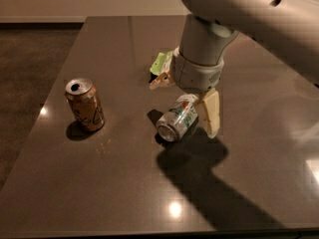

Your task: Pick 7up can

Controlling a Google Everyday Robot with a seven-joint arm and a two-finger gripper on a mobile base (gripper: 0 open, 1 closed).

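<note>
The 7up can lies on its side on the dark table, its shiny end facing the front left. My gripper hangs right over the can's far end. Its jaws are open. One cream finger reaches down beside the can's right side, close to it or touching. The other fingertip shows to the can's upper left, apart from it. The can rests on the table and is not held.
A brown-gold can stands upright at the left. A green chip bag lies behind the gripper, mostly hidden by the wrist. The table's left edge runs next to the brown-gold can. The arm's shadow falls at the front right.
</note>
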